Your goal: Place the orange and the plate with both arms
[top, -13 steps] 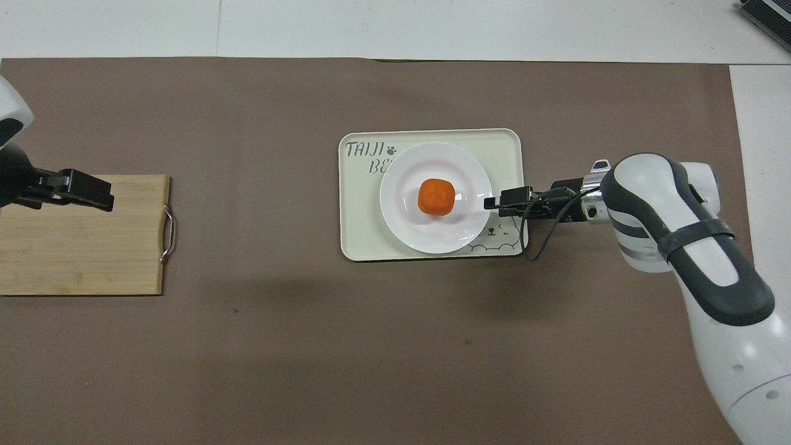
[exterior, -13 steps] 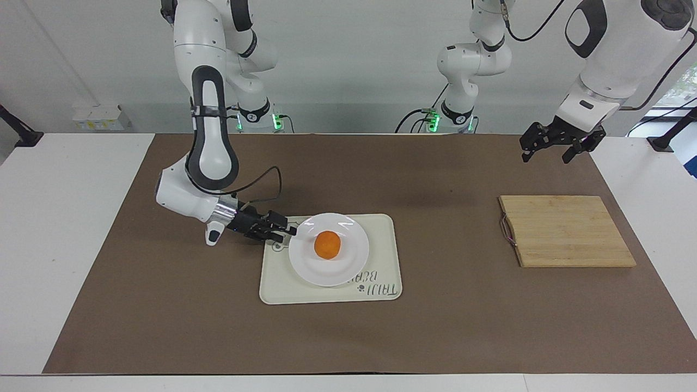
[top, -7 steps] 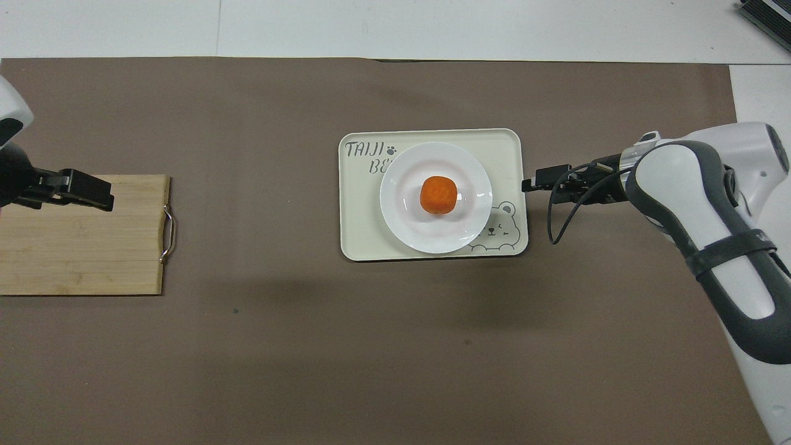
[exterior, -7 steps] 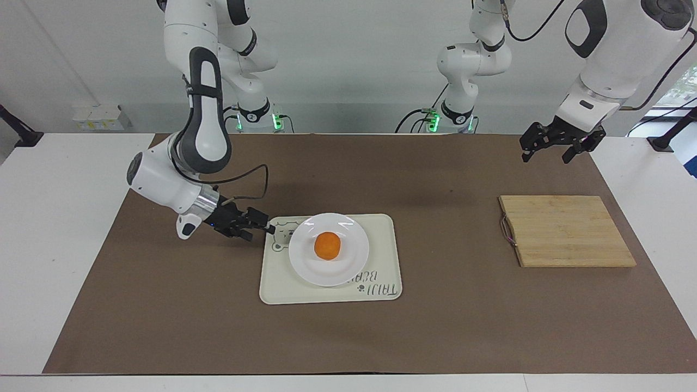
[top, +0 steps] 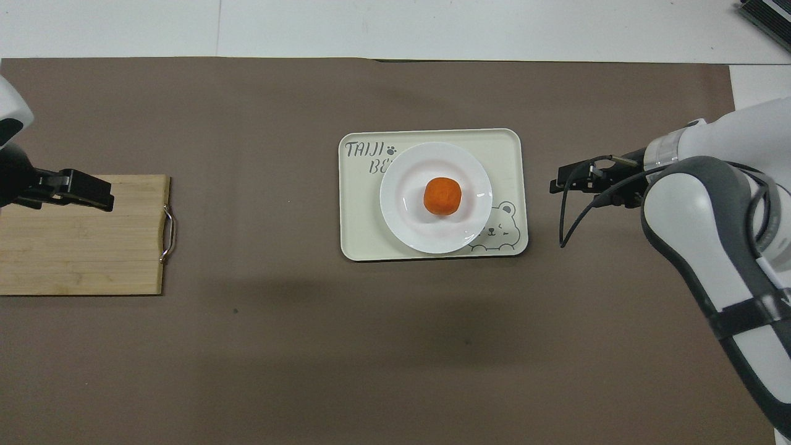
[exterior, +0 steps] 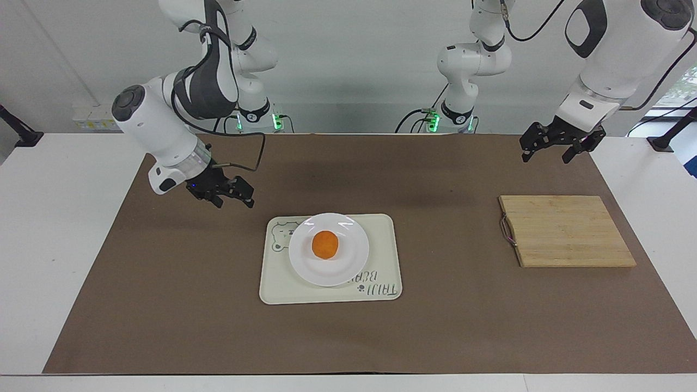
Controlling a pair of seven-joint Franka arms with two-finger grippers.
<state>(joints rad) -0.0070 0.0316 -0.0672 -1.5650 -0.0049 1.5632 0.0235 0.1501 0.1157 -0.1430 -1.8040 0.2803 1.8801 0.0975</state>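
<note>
The orange (exterior: 325, 244) (top: 442, 196) lies in the middle of the white plate (exterior: 305, 268) (top: 405, 225). The plate rests on a cream tray (exterior: 384, 272) (top: 358, 238) with a bear drawing, mid-table. My right gripper (exterior: 234, 203) (top: 556, 184) hangs open and holds nothing. It is raised over the brown mat, off the tray's end toward the right arm's side, and is clear of the plate. My left gripper (exterior: 545, 158) (top: 105, 199) waits open and empty, high over the edge of the wooden board.
A bamboo cutting board (exterior: 566, 231) (top: 80, 241) with a metal handle lies toward the left arm's end of the table. The brown mat (exterior: 163, 305) covers most of the tabletop. Two smaller white arms with green lights stand at the robots' end.
My right gripper has come off the plate's rim, drawn back toward the right arm's end and risen. The orange shifted slightly on the plate. The left arm has not moved.
</note>
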